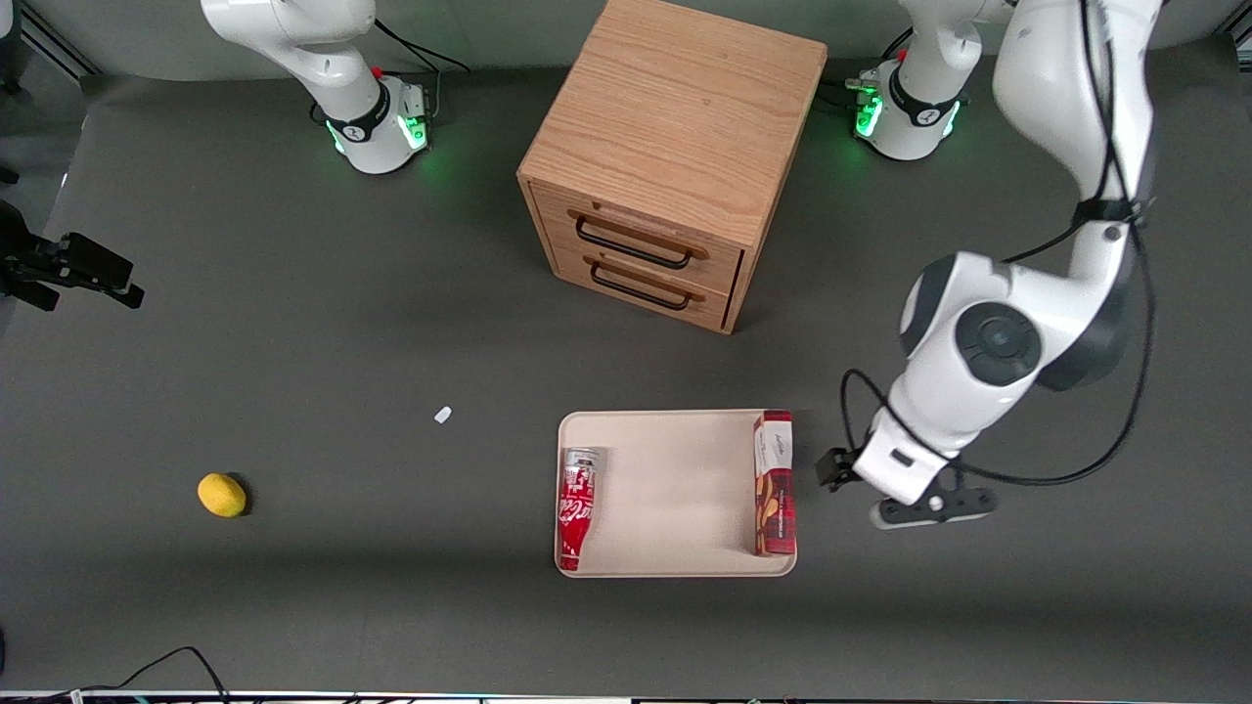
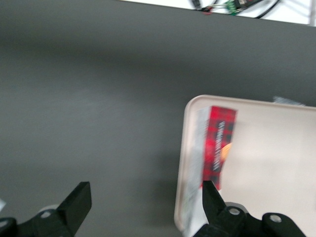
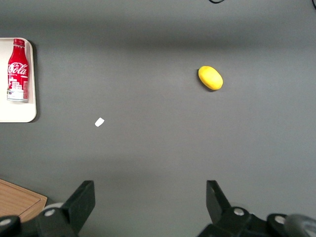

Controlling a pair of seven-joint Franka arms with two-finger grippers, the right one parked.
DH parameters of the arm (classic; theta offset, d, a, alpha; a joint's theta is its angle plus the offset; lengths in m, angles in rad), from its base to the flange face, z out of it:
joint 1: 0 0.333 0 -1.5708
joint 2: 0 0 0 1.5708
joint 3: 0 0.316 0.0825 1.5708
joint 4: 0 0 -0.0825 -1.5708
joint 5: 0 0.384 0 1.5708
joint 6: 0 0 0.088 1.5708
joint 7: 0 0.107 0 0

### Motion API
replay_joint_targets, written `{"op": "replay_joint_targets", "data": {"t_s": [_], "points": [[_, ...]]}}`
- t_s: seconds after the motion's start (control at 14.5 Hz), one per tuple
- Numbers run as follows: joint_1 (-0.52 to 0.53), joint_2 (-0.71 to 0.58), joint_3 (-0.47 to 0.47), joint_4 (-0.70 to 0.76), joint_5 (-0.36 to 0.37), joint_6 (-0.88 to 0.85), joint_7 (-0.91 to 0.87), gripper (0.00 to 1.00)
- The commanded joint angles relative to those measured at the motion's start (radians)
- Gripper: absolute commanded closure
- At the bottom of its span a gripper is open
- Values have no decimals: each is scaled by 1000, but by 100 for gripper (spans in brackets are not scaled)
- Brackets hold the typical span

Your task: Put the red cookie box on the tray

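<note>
Red cookie box [image 1: 774,483] lies on the tray [image 1: 675,489], in the lower middle of the front view, tucked along the tray's edge toward the working arm's end of the tabletop [image 1: 342,372]. Its long axis runs nearer-to-farther from the front camera, parallel to that edge, with the white end panel pointing away from the camera and the cookie pictures facing up. Set against the rim like this it looks settled and leaves the middle of the tray bare, so the placement seems done. A red cola bottle [image 1: 577,506] lies along the tray's edge toward the parked arm's end, roughly parallel to the box and well apart from it.

Just off the tray, in the lower right of the front view, the left arm's claw [image 1: 927,506] hangs over bare tabletop. In the left wrist view its fingers [image 2: 76,200] stand wide apart with nothing between them, and the box [image 2: 219,143] sits apart from them, so it is released. A wooden drawer cabinet [image 1: 665,166] stands farther from the camera than the tray; a yellow lemon [image 1: 222,495] rests toward the parked arm's end.
</note>
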Motion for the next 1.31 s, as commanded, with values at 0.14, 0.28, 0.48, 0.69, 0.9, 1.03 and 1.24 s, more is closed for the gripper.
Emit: {"op": "replay_joint_targets", "data": {"t_s": [0.14, 0.28, 0.48, 0.69, 0.9, 1.03, 1.24], "points": [[113, -250, -11, -161, -20, -183, 140, 0], [168, -330, -15, -183, -54, -272, 246, 0], [243, -440, -15, -227, -86, -355, 361, 0], [300, -526, -17, -238, -117, -451, 452, 0], [329, -583, -17, -238, -126, -511, 498, 0], [335, -608, -17, -237, -134, -534, 515, 0], [346, -623, -15, -232, -152, -556, 535, 0]]}}
